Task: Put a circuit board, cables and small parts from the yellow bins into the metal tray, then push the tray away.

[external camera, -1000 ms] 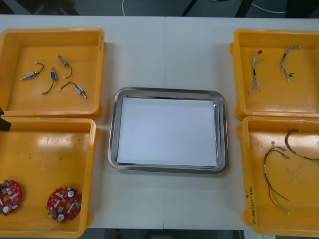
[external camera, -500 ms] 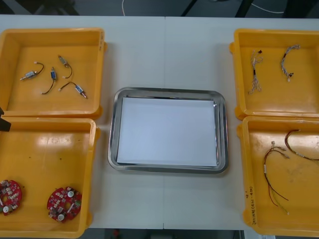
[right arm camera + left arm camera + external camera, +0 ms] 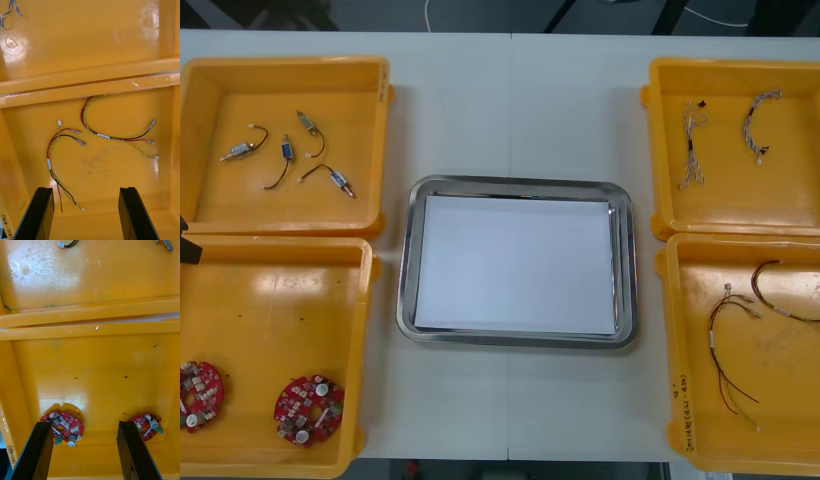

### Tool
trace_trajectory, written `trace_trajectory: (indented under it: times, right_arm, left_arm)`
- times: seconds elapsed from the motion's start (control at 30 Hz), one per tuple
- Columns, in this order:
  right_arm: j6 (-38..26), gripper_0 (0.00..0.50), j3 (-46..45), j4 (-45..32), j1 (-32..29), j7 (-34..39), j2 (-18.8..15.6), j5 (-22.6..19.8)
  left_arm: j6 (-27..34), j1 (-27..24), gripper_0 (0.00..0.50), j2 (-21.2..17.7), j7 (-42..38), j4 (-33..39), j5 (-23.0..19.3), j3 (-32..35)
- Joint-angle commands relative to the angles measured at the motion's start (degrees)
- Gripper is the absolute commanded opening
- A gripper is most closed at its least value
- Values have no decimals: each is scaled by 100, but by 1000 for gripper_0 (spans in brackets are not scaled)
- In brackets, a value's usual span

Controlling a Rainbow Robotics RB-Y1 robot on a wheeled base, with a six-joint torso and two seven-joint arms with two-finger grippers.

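Both grippers have their fingers spread and hold nothing. The left gripper (image 3: 84, 423) hangs over the bin at 8 o'clock from the tray (image 3: 406, 300). The right gripper (image 3: 86, 188) hangs over the bin at 4 o'clock. The tray sits mid-table, white inside, with nothing in it yet.

We judge the risks as follows. The boards (image 3: 63, 424) lie flat, one by each finger of the left gripper, with bare floor between them. A straight drop would close on nothing, or set a finger on a board and press its components. A flat board offers little edge to pinch and may slide toward the wall. On the right, the red-yellow cables (image 3: 112, 138) are thin and limp. The gripper could shut beside a strand. It could also lift a cable whose tail drags on the bin rim and drops short of the tray.

Our count:
- four bins (image 3: 285, 62), two a side
- one tray
- two boards
- two red-yellow cables
- two twisted cables (image 3: 693, 140) at 2 o'clock
- four parts (image 3: 338, 180) at 10 o'clock
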State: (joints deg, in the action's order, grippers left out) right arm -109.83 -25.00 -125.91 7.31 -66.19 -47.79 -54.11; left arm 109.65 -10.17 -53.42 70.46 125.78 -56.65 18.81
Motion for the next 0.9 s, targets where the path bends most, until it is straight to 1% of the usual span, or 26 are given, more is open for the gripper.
trace_trajectory:
  times: [0.03,0.9]
  right_arm:
    - [-17,500,-180,-21,-72,-8,42,-38]
    - [-17,500,-180,-21,-72,-8,42,-38]
  left_arm:
    - [35,86,500,42,451,140,40,176]
    - [35,86,500,42,451,140,40,176]
